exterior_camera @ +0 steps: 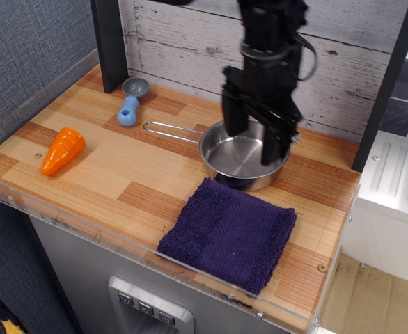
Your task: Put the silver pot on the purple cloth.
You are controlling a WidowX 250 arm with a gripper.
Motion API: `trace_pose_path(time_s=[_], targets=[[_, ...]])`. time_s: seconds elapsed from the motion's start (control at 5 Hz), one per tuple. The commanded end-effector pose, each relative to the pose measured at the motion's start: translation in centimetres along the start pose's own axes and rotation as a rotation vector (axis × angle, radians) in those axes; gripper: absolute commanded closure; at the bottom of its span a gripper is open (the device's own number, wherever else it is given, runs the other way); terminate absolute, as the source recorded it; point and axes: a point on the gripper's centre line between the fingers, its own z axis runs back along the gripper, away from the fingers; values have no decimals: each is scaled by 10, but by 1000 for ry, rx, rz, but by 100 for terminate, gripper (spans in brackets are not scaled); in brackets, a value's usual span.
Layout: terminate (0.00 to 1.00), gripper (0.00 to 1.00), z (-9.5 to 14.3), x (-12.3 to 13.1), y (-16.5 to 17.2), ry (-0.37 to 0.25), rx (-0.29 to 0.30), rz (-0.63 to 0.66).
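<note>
the gripper (254,141) hangs wide open right over the pot (246,154), fingers spread across its bowl. the pot sits on the table (120,177) just beyond the cloth (226,233), handle pointing left.

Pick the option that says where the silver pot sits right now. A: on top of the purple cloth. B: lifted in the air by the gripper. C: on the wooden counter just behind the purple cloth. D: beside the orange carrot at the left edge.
C: the silver pot rests on the wooden counter just behind the purple cloth, with the gripper above it, jaws spread, not yet gripping.
</note>
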Motion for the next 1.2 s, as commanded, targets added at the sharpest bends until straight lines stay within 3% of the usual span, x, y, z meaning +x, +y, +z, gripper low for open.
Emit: trace_pose_path(time_s=[0.0,0.4,0.6,1.0], targets=[[0,0,-4,10,-13,44,-40,-107],[0,0,-23,7,-30,120,-109,-115],[0,100,-27,5,-27,135,-110,-120],[0,100,-25,-4,-28,128,-52,-138]])
